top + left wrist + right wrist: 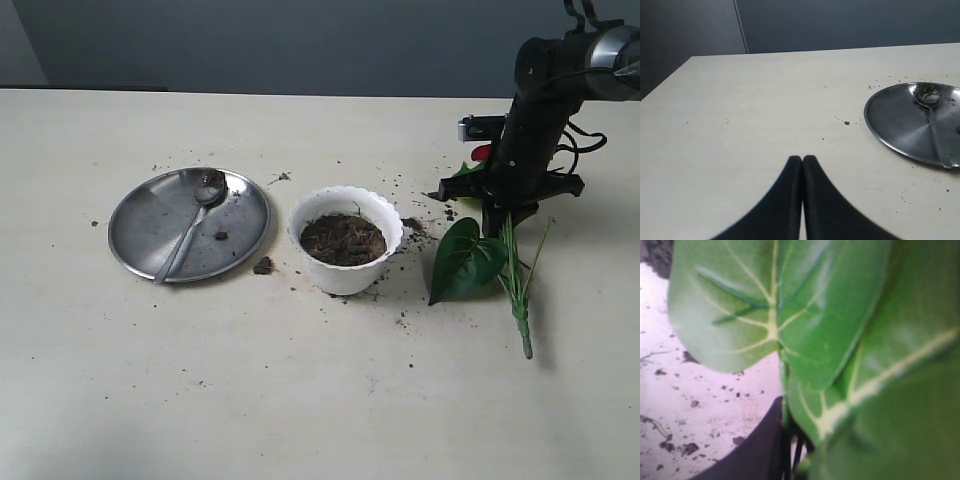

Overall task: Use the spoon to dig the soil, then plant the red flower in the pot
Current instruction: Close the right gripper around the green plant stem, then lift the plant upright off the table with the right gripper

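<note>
Right gripper is hanging at the right of the exterior view, low over the red flower, which is lying flat on the table. Up close in the right wrist view, one dark finger is sitting just beside the thin stems, with big green leaves filling the rest. The other finger is hiding behind them, so I cannot tell whether the jaws are gripping the stems, but they are standing only slightly open. A touch of red bloom is peeking out behind the arm.

Left gripper is pressed fully together, holding nothing, over bare tabletop.

At the centre of the exterior view the white scalloped pot is standing upright with the soil inside, and crumbs are lying scattered around it. On the left, the spoon is resting on the round steel plate, its bowl dirty with soil.
</note>
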Available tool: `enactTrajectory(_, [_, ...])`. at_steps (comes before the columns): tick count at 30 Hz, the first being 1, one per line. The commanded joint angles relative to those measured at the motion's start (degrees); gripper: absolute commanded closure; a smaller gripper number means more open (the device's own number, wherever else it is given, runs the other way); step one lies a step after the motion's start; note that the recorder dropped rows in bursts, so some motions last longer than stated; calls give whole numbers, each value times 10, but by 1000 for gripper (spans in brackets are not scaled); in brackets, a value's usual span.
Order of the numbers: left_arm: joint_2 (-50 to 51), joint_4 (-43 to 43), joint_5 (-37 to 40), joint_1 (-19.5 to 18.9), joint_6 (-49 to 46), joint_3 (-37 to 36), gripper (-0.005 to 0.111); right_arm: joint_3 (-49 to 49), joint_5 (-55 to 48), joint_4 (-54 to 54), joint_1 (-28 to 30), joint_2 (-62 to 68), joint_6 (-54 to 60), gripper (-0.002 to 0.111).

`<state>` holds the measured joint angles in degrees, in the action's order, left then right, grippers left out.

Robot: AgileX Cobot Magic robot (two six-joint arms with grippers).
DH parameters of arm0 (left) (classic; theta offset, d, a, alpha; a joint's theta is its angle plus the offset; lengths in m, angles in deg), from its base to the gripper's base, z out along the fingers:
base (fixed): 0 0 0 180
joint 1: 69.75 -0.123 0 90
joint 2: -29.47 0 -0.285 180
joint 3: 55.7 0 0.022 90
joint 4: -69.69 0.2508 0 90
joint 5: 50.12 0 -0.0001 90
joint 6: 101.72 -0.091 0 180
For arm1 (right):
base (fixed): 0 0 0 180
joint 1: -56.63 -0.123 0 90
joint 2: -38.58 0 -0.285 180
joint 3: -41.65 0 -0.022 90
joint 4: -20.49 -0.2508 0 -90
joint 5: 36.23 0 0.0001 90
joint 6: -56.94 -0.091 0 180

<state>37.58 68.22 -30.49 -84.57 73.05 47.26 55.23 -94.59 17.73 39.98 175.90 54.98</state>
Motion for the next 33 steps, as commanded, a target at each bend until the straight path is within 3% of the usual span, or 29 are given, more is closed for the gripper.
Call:
enactTrajectory(1, [-3,1,-3,1,1,-2,106,-8,14,-3,1,22,-2,107])
enactTrajectory(33, [-3,1,-3,1,1,-2,106,-8,50,-16,1,-105,3,109])
